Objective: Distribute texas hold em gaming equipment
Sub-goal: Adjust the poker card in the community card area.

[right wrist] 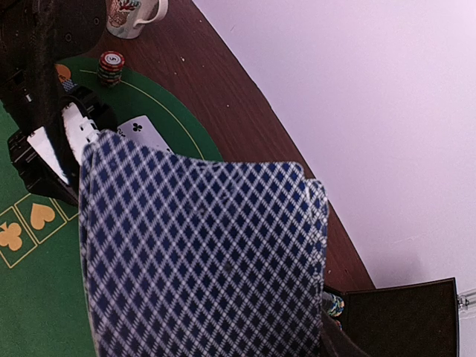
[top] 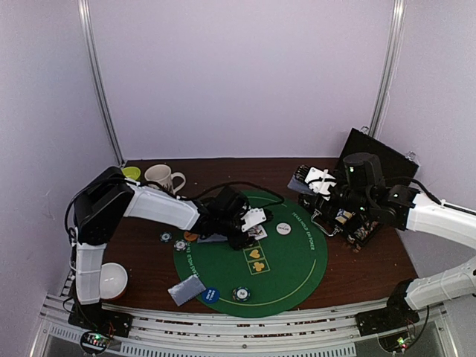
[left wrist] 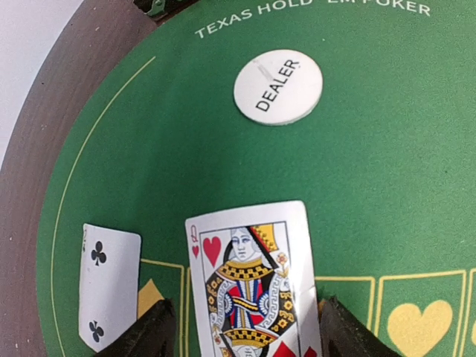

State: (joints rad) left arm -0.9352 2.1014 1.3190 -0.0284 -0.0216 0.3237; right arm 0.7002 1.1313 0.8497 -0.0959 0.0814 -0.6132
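Dealing looks partway done. The left gripper (left wrist: 245, 335) hangs over the mat (left wrist: 387, 186) with its jaws apart. The queen of hearts (left wrist: 249, 275) lies face up between them, a club card (left wrist: 109, 286) just to its left and the dealer button (left wrist: 278, 87) ahead. The right gripper (top: 316, 182) is clamped on the deck (right wrist: 201, 260), so more cards probably have to go out.

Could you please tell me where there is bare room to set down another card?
The green mat is bare on its right half, between the DEALER button, the suit boxes and the rim. Crowded: the left edge, with chips, the left end effector and the queen card.
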